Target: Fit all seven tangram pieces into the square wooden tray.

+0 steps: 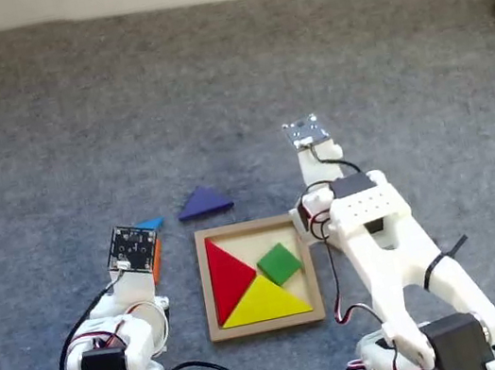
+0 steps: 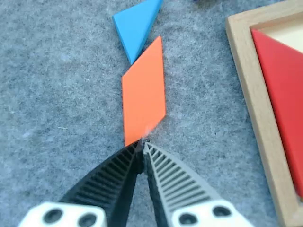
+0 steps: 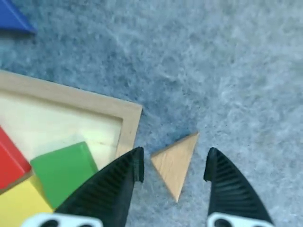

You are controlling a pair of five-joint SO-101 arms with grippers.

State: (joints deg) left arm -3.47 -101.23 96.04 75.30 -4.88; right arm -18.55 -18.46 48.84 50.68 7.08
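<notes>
Two grippers work the carpet, and we start with the left gripper (image 2: pixel 143 145). Its jaws are clenched together with nothing between them, and their tips meet at the near corner of the orange parallelogram (image 2: pixel 143 97). That piece lies flat on the grey carpet (image 1: pixel 75 129), beside the tray's outer wall. A light blue triangle (image 2: pixel 137 23) sits just past its slanted far edge, with one tip against it. The right gripper (image 3: pixel 174 159) has its jaws spread wide and grasps nothing. Its two fingertips stand on either side of a plain wooden triangle (image 3: pixel 175 163), which lies on the carpet just outside a corner of the square wooden tray (image 1: pixel 208 288). We see the tray between the two arms, holding three pieces. The red triangle (image 1: pixel 227 270) is on the left arm's side, the yellow triangle (image 1: pixel 263 302) lies along the near edge, and the green square (image 1: pixel 279 263) rests against the yellow one. Bare wood shows along the tray's far part. A dark blue triangle (image 1: pixel 204 202) lies on the carpet just beyond the far rim.
</notes>
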